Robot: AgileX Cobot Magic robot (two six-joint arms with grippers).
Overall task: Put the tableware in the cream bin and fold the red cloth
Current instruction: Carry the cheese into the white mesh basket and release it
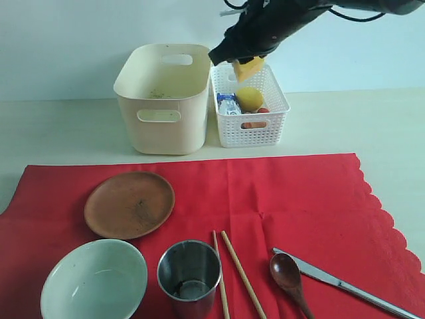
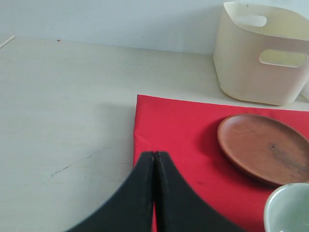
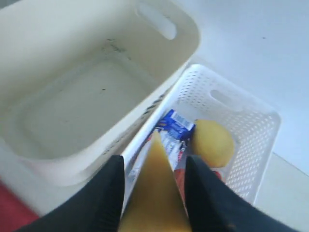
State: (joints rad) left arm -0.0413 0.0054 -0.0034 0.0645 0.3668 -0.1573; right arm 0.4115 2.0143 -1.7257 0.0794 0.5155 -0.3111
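Tableware lies on the red cloth (image 1: 299, 193), none of it in the cream bin (image 1: 163, 129): bowl (image 1: 93, 279) and plate (image 1: 129, 205) at the left, then cup (image 1: 189, 272), chopsticks (image 1: 242, 276), spoon (image 1: 287, 272) and knife (image 1: 345, 286). Left jaws are closed on nothing over the cloth's left edge. Right jaws grip a cheese wedge (image 1: 249, 68) above the white basket (image 1: 249, 133), close to the bin's rim. Risk: if released slightly leftward, the wedge drops into the cream bin.

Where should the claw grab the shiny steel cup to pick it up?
Probably the rim of the round shiny steel cup, coming from above: it stands upright with its mouth open, so its thin wall can be pinched, inside and outside.
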